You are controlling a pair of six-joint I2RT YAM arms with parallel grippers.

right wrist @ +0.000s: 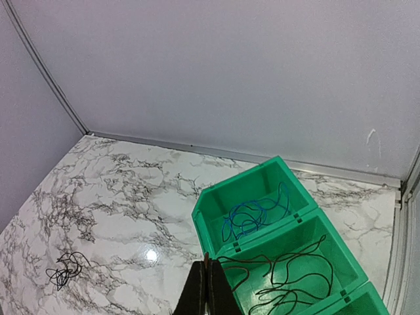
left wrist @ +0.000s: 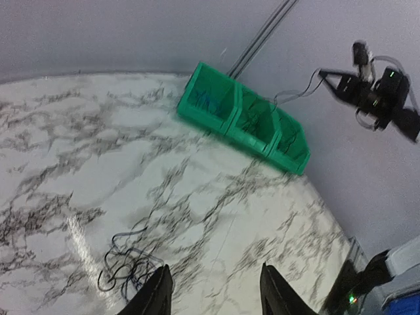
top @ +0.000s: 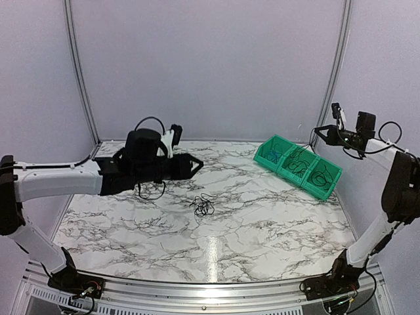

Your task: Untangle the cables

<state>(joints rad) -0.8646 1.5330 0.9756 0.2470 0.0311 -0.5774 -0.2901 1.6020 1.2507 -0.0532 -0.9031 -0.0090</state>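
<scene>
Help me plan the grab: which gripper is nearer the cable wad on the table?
Left. Left gripper hangs close by the cables; right gripper far off, by the green bins.

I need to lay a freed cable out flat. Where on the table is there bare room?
The near half of the table, this side of the loose cables, is bare, as is the stretch between them and the green bin. Crowded: far left, under the left gripper, and the bin's corner.

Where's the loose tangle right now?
In the top view the tangle lies near the middle of the table, apart from and on the near side of the left gripper, well left of the green bin.
</scene>
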